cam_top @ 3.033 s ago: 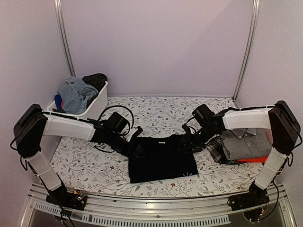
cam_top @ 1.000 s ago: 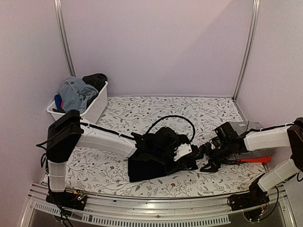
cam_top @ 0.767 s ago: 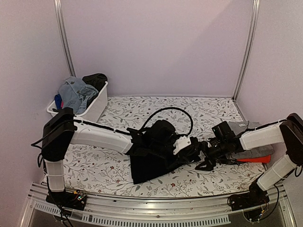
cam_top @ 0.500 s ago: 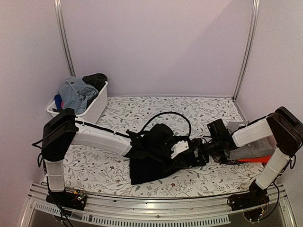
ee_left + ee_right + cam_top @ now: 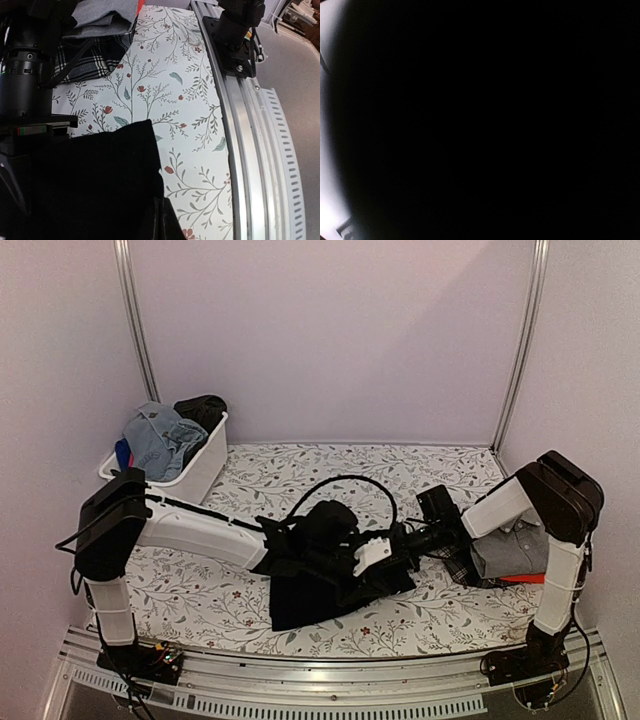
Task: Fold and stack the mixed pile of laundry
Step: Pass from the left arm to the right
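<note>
From the top external view, the black garment (image 5: 320,595) lies half-folded at the middle of the surface (image 5: 300,475), close to its near edge. My left hand (image 5: 392,562) reaches across to the garment's right side with its jaws fully closed, apparently pinching a fold of it. My right hand (image 5: 412,538) presses in against that same side from the right; I cannot tell here how far it is open. Beyond it, at the right edge, sits the stack of plaid cloth (image 5: 462,565), grey shirt (image 5: 515,545) and red shirt (image 5: 522,580). More laundry sits in the white tub (image 5: 205,465) at the far left corner. The two hands are nearly touching, so I judge a collision or a snagged cable to be the main risk.

In the left wrist view, the black garment (image 5: 90,180) fills the lower left, its corner beside my closed left hand (image 5: 161,222). The plaid cloth (image 5: 90,65) lies just beyond. If the right arm pulls back carelessly, it could drag the stack apart.

The right wrist view is almost wholly dark, so I cannot confirm any grip. Closing blind may catch one layer or nothing, and the fold would spill open.
</note>
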Robot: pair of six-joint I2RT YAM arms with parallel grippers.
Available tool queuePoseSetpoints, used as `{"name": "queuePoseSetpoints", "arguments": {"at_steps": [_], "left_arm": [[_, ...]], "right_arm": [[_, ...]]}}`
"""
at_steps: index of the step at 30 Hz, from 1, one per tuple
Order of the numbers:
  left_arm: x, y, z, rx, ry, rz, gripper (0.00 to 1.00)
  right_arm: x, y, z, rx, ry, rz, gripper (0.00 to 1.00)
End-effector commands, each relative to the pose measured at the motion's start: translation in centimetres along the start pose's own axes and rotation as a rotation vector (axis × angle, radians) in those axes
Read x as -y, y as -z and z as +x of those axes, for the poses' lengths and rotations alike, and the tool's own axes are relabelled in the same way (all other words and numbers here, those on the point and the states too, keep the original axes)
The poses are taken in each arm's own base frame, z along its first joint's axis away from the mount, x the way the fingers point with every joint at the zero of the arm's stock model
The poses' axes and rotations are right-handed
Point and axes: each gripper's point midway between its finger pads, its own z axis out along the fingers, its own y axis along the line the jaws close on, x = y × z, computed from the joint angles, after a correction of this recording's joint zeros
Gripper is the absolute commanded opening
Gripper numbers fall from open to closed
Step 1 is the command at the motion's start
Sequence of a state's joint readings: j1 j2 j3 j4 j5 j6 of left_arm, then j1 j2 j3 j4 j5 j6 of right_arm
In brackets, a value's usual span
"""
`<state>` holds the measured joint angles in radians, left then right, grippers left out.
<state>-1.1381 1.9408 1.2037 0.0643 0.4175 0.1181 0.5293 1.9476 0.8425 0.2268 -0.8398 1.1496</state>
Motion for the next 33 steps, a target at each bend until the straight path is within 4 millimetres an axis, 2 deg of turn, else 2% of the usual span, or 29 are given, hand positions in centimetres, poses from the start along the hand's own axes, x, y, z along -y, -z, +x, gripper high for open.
{"name": "queuePoseSetpoints", "arguments": {"at_steps": [1,2,3,4,5,6,10,11,13,19,22,28,33], "left_arm": [[-0.2,1.3,-1.5,0.046,0.000,-0.015,0.00],[-0.6,1.5,-1.4,0.044,0.006,-0.030,0.03],[-1.1,1.6,-1.3,0.044,0.011,-0.046,0.11],[-1.5,1.7,-1.2,0.038,0.018,-0.061,0.30],[-2.0,1.9,-1.3,0.034,0.030,-0.074,0.37],[-2.2,2.0,-1.4,0.030,0.039,-0.081,0.48],[-3.6,3.5,-2.2,0.037,0.094,-0.115,0.67],[-4.0,4.0,-2.3,0.041,0.108,-0.131,0.80],[-5.0,5.0,-1.8,0.031,0.134,-0.175,0.98],[-6.8,7.2,0.9,-0.015,0.220,-0.214,1.00],[-6.7,7.4,2.0,-0.034,0.235,-0.210,0.99],[-6.5,7.0,2.8,-0.069,0.246,-0.188,1.00],[-6.6,6.7,2.9,-0.091,0.239,-0.184,1.00]], "right_arm": [[1.6,0.1,-0.5,0.034,-0.016,0.112,0.17],[1.7,0.5,-0.3,0.036,-0.015,0.141,0.13],[1.7,1.0,-0.1,0.039,0.005,0.173,0.07],[1.0,1.7,0.1,0.046,0.022,0.189,0.02],[1.1,2.2,0.5,0.044,0.032,0.218,0.00],[0.6,2.8,0.6,0.047,0.044,0.240,0.00],[0.0,5.7,1.6,0.068,0.135,0.369,0.00],[-0.5,6.7,1.9,0.081,0.150,0.391,0.00],[-0.5,8.6,2.5,0.100,0.175,0.474,0.00],[-3.1,14.9,3.3,0.216,0.270,0.660,0.00],[-4.8,17.8,3.5,0.284,0.303,0.716,0.00],[-5.6,21.8,4.0,0.379,0.343,0.812,0.00],[-5.5,26.7,3.7,0.497,0.336,0.930,0.00]]}}
